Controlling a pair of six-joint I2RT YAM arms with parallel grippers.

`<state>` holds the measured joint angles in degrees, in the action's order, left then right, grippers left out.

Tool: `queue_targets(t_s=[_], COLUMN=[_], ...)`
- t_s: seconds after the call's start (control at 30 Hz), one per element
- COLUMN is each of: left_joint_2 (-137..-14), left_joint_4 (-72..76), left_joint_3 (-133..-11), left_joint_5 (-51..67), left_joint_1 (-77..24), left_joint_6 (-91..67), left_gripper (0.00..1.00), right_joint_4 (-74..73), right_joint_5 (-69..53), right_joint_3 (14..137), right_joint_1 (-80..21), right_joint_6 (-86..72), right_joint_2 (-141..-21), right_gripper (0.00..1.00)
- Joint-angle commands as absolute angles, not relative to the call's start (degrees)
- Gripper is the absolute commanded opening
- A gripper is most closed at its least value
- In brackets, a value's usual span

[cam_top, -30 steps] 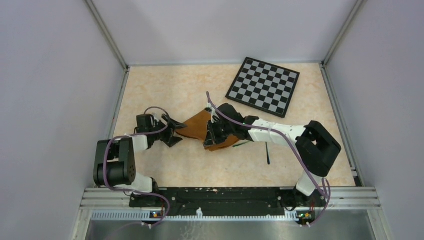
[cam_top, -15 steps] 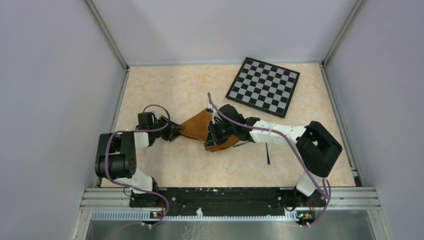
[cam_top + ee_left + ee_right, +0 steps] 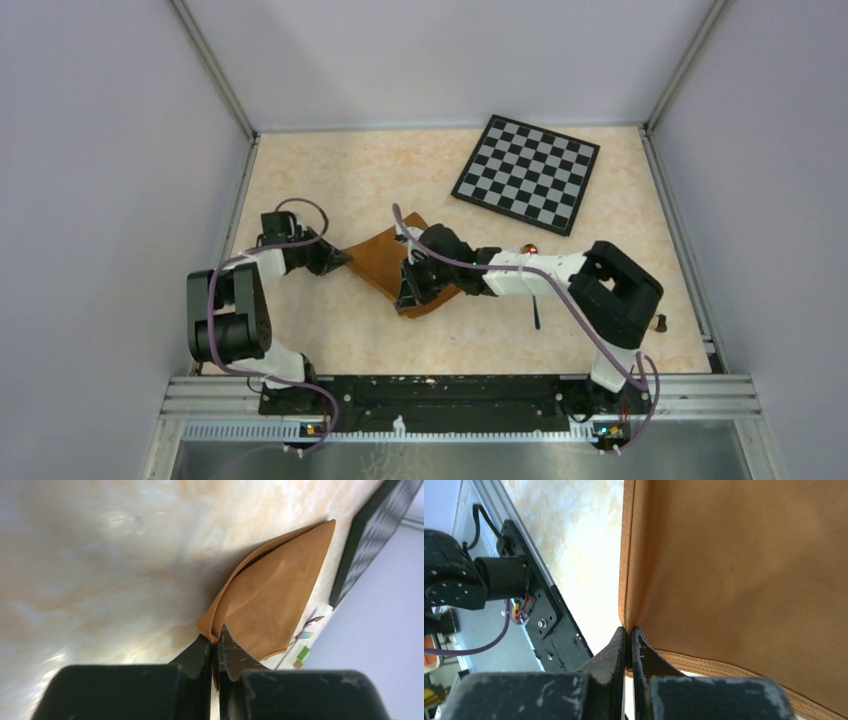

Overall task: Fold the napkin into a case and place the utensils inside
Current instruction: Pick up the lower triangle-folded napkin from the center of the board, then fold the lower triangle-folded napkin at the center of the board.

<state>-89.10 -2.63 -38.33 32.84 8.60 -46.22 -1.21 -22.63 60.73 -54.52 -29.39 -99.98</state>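
Observation:
The rust-brown napkin lies folded and stretched between my two grippers in the middle of the table. My left gripper is shut on its left corner. My right gripper is shut on its near edge, and the cloth fills the right half of the right wrist view. The spoon's reddish bowl shows just behind the right forearm, and a slim dark handle pokes out in front of it. In the left wrist view the fork and spoon lie beyond the napkin.
A black-and-grey checkered board lies at the back right, also seen edge-on in the left wrist view. The black front rail runs along the near table edge. Grey walls enclose the table on three sides.
My left gripper has shut on the napkin's left corner and pulled it left. My right gripper has shifted left and nearer with the cloth, uncovering the spoon's bowl.

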Motion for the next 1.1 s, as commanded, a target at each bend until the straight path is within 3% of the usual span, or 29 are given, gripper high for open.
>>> queue_targets(t_s=[0.0, 0.27, 0.47, 0.63, 1.07], left_joint_2=[-83.9, -79.3, -79.1, -86.4, -104.3], left_joint_4=[-16.6, -33.5, -38.3, -47.0, -56.6], left_joint_3=[-42.5, -49.1, -53.7, -62.5, -77.6], left_joint_5=[26.4, 12.6, -1.8, -12.7, -20.3], left_joint_1=[15.2, 19.4, 11.9, 2.8, -9.8], left_joint_6=[-35.4, -29.8, -38.6, -48.9, -57.3], left_gripper=[0.06, 0.00, 0.00, 0.00, 0.00], right_joint_4=[5.4, 19.6, 26.4, 29.6, 28.7], right_joint_5=[-26.8, -34.2, -36.6, -37.7, -37.4], right_joint_3=[62.5, 64.8, 60.4, 55.3, 51.5], right_joint_1=[-60.3, -63.2, -61.7, -58.8, -55.4], right_joint_6=[-30.4, -40.8, -47.6, -50.5, -48.9], right_joint_2=[-105.0, -113.2, -113.8, -112.9, -112.9], right_gripper=[0.00, 0.00, 0.00, 0.00, 0.00])
